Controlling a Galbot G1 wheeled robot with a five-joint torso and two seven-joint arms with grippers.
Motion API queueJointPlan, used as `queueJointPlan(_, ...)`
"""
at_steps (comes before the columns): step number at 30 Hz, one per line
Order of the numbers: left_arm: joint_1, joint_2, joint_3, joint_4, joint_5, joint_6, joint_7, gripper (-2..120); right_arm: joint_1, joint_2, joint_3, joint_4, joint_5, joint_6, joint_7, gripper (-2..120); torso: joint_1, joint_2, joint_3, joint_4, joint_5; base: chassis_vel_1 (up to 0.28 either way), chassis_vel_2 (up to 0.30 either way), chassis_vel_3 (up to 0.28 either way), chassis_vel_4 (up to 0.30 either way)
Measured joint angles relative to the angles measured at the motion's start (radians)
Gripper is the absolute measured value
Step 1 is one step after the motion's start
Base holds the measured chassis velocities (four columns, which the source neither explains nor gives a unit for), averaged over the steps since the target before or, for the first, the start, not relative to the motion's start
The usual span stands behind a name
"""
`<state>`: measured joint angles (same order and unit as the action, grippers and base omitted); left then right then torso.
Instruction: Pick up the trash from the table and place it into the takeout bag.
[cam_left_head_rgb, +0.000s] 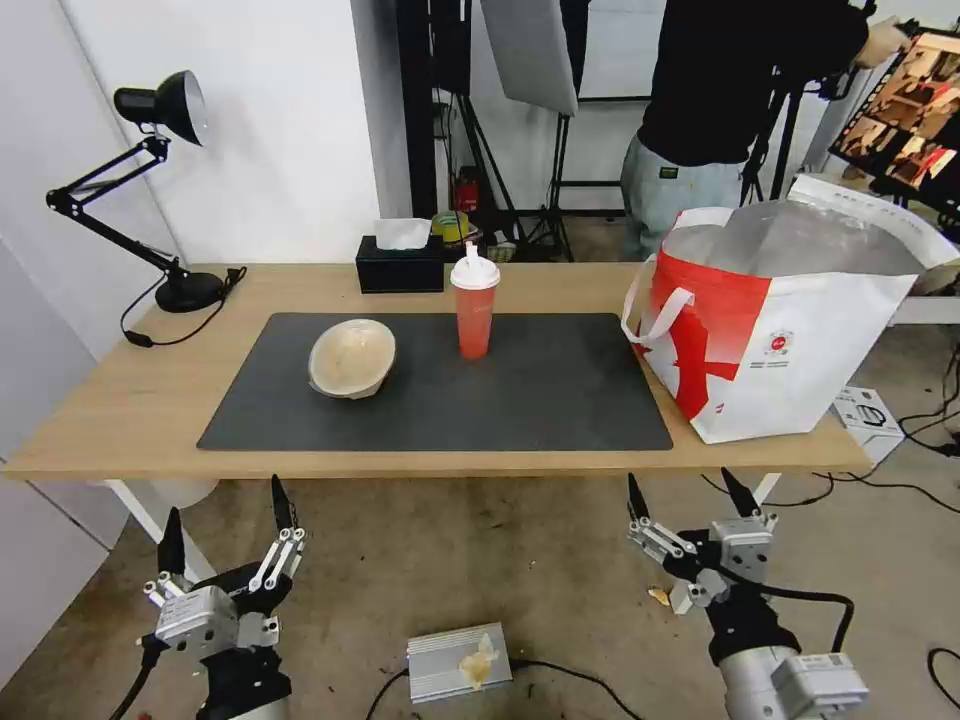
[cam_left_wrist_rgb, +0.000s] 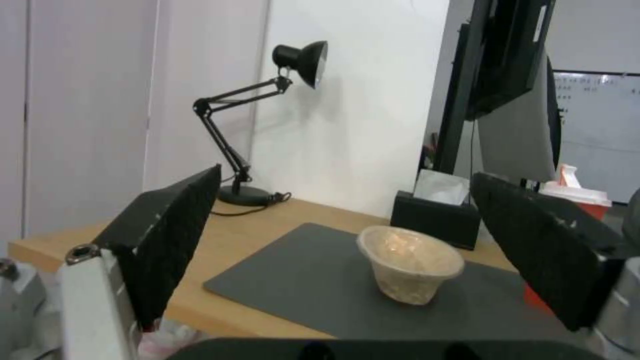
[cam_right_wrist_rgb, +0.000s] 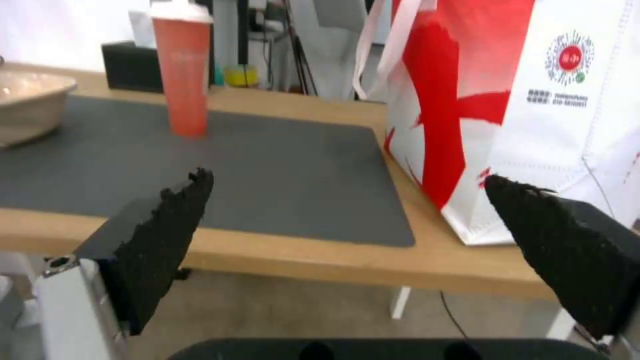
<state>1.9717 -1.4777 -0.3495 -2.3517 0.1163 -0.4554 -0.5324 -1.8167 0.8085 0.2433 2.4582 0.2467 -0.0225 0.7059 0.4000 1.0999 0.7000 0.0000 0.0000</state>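
Both pincers, left gripper (cam_left_head_rgb: 228, 530) and right gripper (cam_left_head_rgb: 688, 510), hang spread apart and empty in front of the light-wood table (cam_left_head_rgb: 120, 400); ahead, beige pulp bowl (cam_left_head_rgb: 351, 358) and red lidded drink cup (cam_left_head_rgb: 474, 307) remain unbagged beside the white-and-red takeout bag (cam_left_head_rgb: 800, 340).

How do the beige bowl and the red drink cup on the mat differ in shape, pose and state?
The beige pulp bowl is low and wide; the red drink cup is tall and narrow. The bowl sits tilted with its open mouth turned partly toward the camera in the head view, while the cup stands upright. The bowl is uncovered; the cup carries a white dome lid. Both rest on the dark grey mat, untouched, apart from each other.
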Motion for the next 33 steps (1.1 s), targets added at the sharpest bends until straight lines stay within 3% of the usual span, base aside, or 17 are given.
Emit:
queueJointPlan(12, -0.003, 0.002, 0.001, 0.007, -0.001, -0.001, 0.001, 100, -0.007, 0.008, -0.024, -0.012, 0.003, -0.024, 0.016, 100, 0.0, 0.0, 0.0, 0.0, 0.0, 0.0, 0.0, 0.0, 0.0)
queueJointPlan(22, -0.003, 0.003, 0.002, 0.008, -0.002, -0.001, 0.001, 100, 0.011, 0.008, -0.026, -0.018, -0.016, 0.01, 0.001, 100, 0.0, 0.0, 0.0, 0.0, 0.0, 0.0, 0.0, 0.0, 0.0)
queueJointPlan(27, -0.005, 0.0, 0.002, 0.009, -0.002, -0.001, 0.0, 100, 0.037, -0.012, -0.017, 0.003, 0.045, 0.044, -0.064, 100, 0.0, 0.0, 0.0, -0.0001, 0.0, 0.0, 0.0, 0.0, 0.0)
queueJointPlan(33, -0.011, -0.004, -0.004, 0.013, -0.004, -0.001, -0.003, 100, 0.144, -0.059, 0.002, 0.014, 0.208, 0.137, -0.242, 100, 0.0, 0.0, 0.0, 0.0, 0.0, 0.0, 0.0, 0.0, 0.0)
